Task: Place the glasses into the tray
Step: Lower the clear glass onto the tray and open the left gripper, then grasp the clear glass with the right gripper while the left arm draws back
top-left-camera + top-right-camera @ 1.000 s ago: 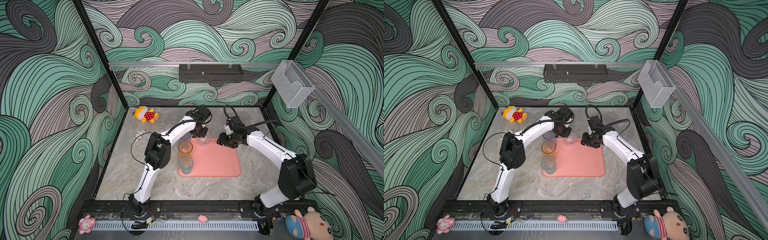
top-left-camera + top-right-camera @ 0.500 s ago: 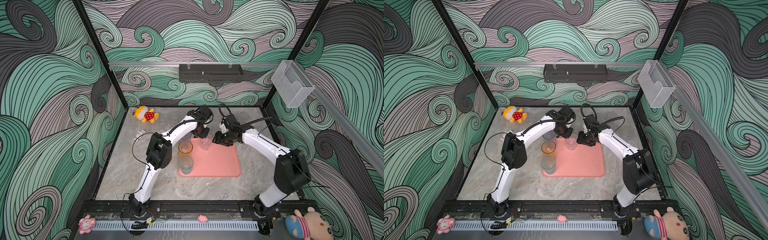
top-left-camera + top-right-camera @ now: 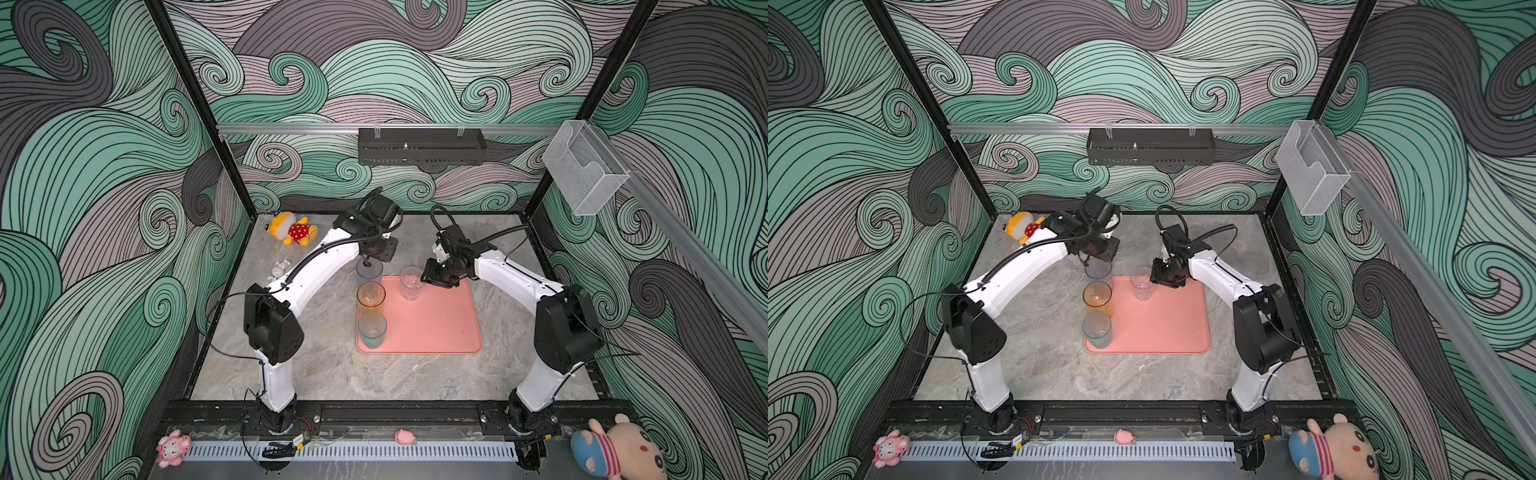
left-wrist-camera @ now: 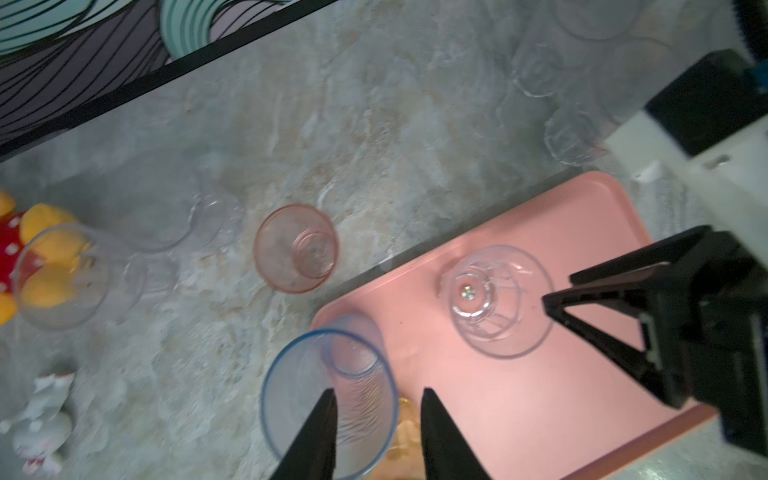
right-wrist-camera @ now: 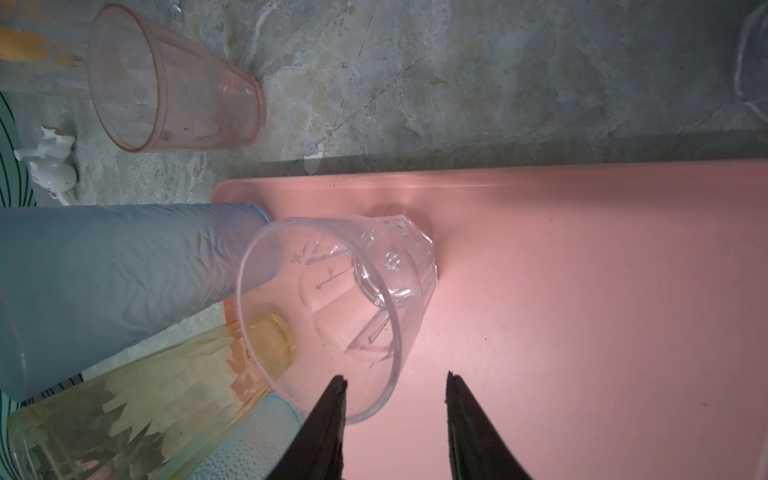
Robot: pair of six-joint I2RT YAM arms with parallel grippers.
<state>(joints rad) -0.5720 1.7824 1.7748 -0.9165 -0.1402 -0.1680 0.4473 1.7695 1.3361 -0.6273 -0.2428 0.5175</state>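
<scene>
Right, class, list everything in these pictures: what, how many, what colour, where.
tray: one, salmon pink, middle of table.
glasses on tray: four; blue glass, orange glass, teal glass along its left edge, clear glass near its far edge.
glasses off tray: one pink glass, several loose clear glasses, far side of table.
toys: five; yellow toy, white toy far left; pink toy, pink pig, cream toy by front rail.
rack: one, black, back wall.
box: one, clear, right wall.
left gripper: black, open, raised above the glasses.
right gripper: black, open, astride clear glass's rim.
</scene>
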